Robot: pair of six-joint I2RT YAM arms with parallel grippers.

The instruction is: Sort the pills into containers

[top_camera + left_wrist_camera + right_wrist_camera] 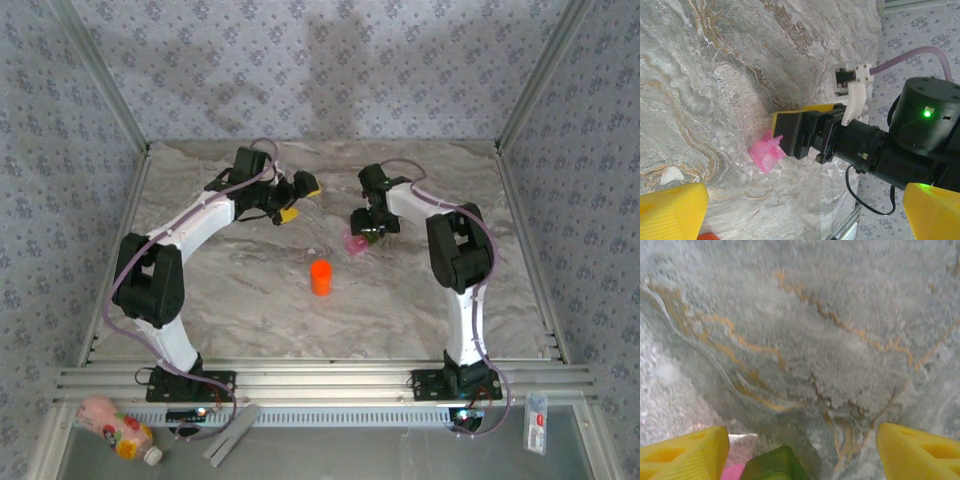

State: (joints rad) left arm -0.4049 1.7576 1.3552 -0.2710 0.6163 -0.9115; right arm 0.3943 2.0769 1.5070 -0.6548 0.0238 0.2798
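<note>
The left claw (298,199) is in the upper middle of the top view, with its fingers (671,212) spread wide over the table (230,310). The right claw (368,232) is just right of the middle, low over the case (354,243). It is open too: at the bottom of its own view the green part (775,465) and pink part (732,472) sit close to the left finger and well away from the other. An orange bottle (320,277) stands near the case, and a white patch of the marble shows at the left edge of the left wrist view.
</note>
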